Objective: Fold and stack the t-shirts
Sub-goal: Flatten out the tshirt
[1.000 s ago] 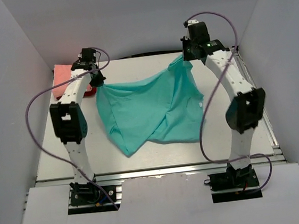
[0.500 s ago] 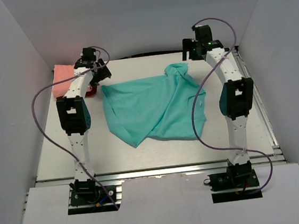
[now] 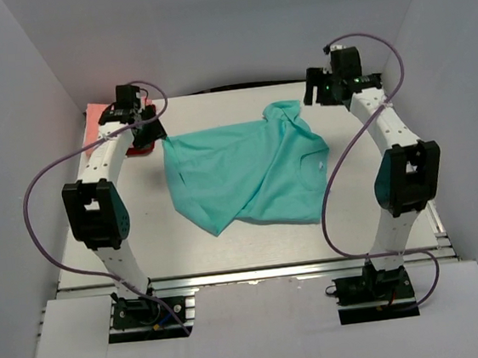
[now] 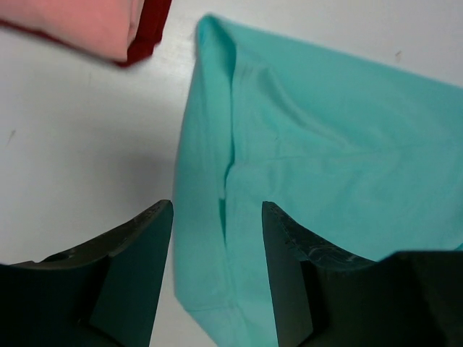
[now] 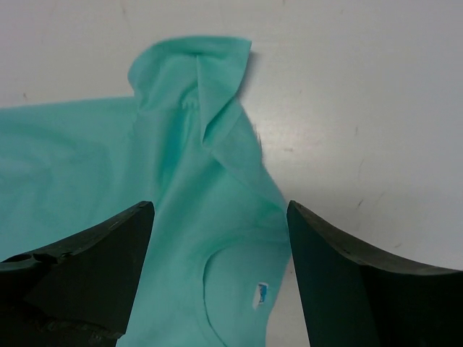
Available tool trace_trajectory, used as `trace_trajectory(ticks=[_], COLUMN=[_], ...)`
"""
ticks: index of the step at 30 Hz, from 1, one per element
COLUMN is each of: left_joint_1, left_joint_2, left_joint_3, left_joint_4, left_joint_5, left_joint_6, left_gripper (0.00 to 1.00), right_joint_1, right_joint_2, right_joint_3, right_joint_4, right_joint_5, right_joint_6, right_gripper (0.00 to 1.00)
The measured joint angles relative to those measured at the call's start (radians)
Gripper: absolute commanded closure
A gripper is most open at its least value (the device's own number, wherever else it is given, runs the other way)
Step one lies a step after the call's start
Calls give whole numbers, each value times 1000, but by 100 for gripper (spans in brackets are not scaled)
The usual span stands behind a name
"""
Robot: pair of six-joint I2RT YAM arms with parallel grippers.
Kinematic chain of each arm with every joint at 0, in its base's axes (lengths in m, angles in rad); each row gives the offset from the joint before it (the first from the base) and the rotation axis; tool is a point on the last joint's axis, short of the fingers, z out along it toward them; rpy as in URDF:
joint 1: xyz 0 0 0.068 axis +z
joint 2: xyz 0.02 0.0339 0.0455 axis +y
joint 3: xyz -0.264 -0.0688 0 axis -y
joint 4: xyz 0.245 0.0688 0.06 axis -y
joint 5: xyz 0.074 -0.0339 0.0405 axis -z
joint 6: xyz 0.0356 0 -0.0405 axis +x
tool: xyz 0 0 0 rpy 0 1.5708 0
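Observation:
The teal t-shirt lies crumpled and partly doubled over in the middle of the table, collar and white label toward the right. My left gripper hovers open over its far left corner, with cloth below the jaws but not held. Above the far right corner, where a sleeve bunches up, my right gripper hangs wide open. A folded salmon-pink t-shirt rests on a dark red t-shirt at the far left; both show in the left wrist view, pink over red.
White walls close in the table on the left, back and right. A purple cable loops off the left arm, and another hangs by the right arm. The table's metal front rail runs just ahead of the arm bases.
Both grippers opened and let go of the teal shirt, which dropped from hanging stretched between them to lying on the table. The right gripper then moved a little outward and toward the front.

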Motion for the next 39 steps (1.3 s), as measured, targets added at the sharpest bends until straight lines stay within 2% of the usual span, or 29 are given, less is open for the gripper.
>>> trace_trajectory(ticks=[4,9,19,29,36,39], left_joint_1=[-18,-55,-95,-114,-118,-119], left_joint_2=[-43,-44,54,219,247,258], left_joint_3=[-138,-209,-191,-141,-111,-107], left_joint_4=[10,46,144,201,219,222], left_joint_5=[0,1,-25,-45,-61,-66], left_joint_6=[6,2,-27,-56,-60,-59], left_gripper=[37,37,49,54,65,66], right_joint_1=[3,3,3,3,3,3], right_joint_2=[-59,-67,-50,-42,-35,-34], right_joint_3=[-175,-263,-275,-275,-275,-275], right_joint_4=[10,39,90,109,124,125], right_joint_5=[-21,-49,-52,-52,-59,-59], right_joint_6=[10,14,13,13,12,12], right_gripper=[22,26,29,30,30,30])
